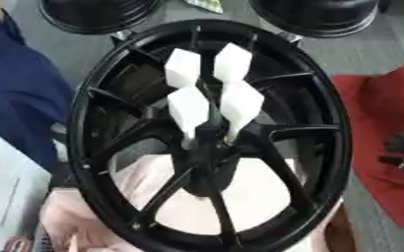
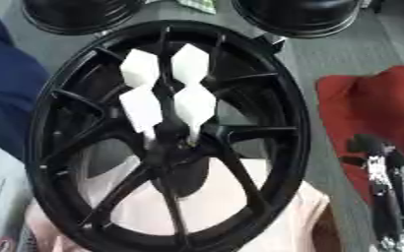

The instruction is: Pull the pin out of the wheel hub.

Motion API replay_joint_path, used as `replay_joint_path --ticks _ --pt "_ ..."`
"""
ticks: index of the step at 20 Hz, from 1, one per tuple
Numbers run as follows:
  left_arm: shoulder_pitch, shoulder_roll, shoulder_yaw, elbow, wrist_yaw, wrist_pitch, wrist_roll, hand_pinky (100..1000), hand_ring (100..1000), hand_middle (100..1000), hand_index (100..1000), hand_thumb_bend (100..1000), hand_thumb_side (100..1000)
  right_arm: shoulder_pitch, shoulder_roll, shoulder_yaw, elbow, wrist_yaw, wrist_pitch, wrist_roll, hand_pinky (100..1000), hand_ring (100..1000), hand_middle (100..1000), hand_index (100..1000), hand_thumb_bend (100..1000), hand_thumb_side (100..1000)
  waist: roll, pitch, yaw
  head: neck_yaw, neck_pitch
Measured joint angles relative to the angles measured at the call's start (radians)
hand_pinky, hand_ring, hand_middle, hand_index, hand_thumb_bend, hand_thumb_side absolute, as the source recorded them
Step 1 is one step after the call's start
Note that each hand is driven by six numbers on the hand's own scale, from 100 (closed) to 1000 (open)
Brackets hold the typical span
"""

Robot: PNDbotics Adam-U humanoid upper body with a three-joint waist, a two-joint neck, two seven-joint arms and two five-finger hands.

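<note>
Right robot hand (image 2: 387, 197): showed at the lower right edge, black and silver; whether its fingers were open or closed could not be told.
Wheel hub (image 2: 167, 157): left of that hand, well apart, centre of a black spoked wheel (image 1: 98, 88).
Pin: not made out; four white blocks (image 1: 212, 91) stood over the hub.
Red cloth (image 2: 374, 103): just above the hand.
Two more black rims (image 1: 313, 15): far side.
Blue sleeve (image 1: 16, 93): far left.

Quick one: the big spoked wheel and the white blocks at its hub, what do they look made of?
Wheel: looks like cast metal, glossy black coat; the rim shows soft highlights. White blocks: matte, sharp-edged, no shine; maybe foam or plastic, can't tell which. Right hand, at the right edge: black with silver joints.
</note>
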Motion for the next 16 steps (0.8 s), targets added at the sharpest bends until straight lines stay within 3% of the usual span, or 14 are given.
replay_joint_path --ticks 3,7,11,16 --pt "-0.039 0.138 -0.025 0.000 -0.023 0.022 -0.168 729 635 624 752 411 487 0.008 0.000 0.000 0.000 0.008 0.002 -0.001 625 750 539 718 100 782 0.002 -0.008 -0.001 -0.003 0.004" --pt "-0.104 0.251 -0.051 -0.002 -0.050 0.032 -0.406 762 691 649 774 380 500 0.018 0.000 0.000 0.000 0.016 0.006 0.001 625 750 539 718 100 782 0.008 -0.013 -0.003 -0.007 0.011" --pt "-0.197 0.295 -0.068 -0.006 -0.088 0.045 -0.639 775 710 664 784 372 513 0.027 0.000 0.001 0.000 0.022 0.007 0.002 625 750 538 718 100 784 0.013 -0.026 -0.005 -0.008 0.013" --pt "-0.322 0.299 -0.099 -0.007 -0.101 0.066 -0.791 772 706 661 782 378 506 0.036 0.000 0.001 0.000 0.030 0.009 0.004 626 750 537 718 100 785 0.016 -0.031 -0.011 -0.008 0.014"
